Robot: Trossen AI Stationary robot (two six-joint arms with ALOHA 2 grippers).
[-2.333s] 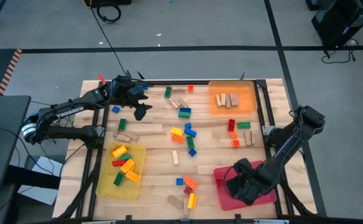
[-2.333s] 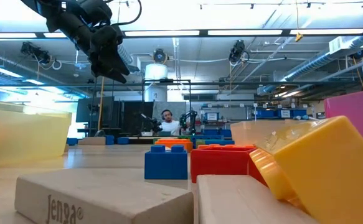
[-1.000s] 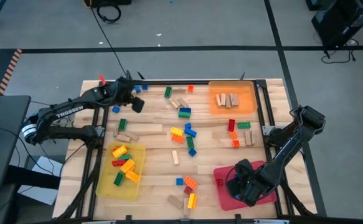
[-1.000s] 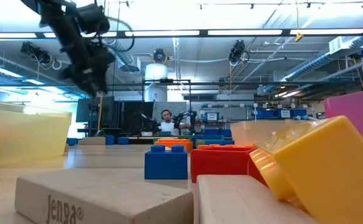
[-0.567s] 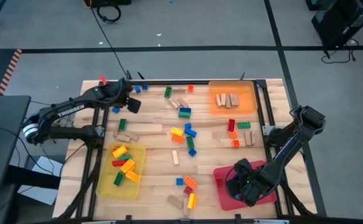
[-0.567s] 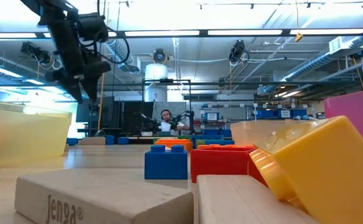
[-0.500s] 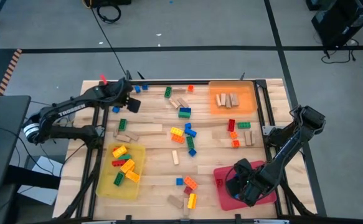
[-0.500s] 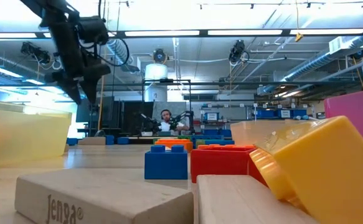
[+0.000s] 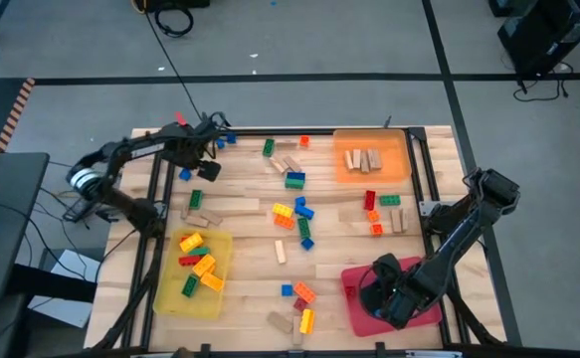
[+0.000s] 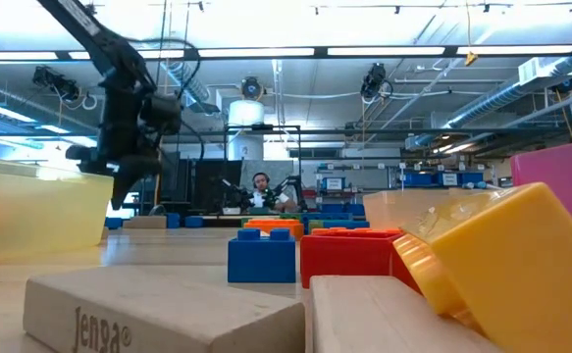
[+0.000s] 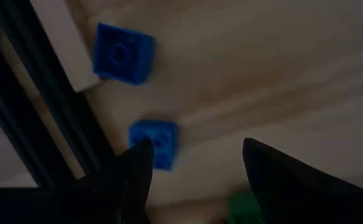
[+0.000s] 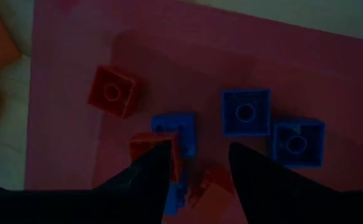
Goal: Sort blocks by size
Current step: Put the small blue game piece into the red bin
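We have part sorted: blocks [image 9: 294,211] fill three trays [image 9: 195,298], many litter the worktop [image 9: 245,229]. Left gripper [image 11: 193,163], jaws wide, empty, nears blue ones; right gripper [image 12: 197,163], jaws apart, empty, over red tray.

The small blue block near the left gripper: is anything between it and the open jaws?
Nothing visible is. In the left wrist view the small blue block lies bare on the table, just ahead of the left gripper, with open wood between them.
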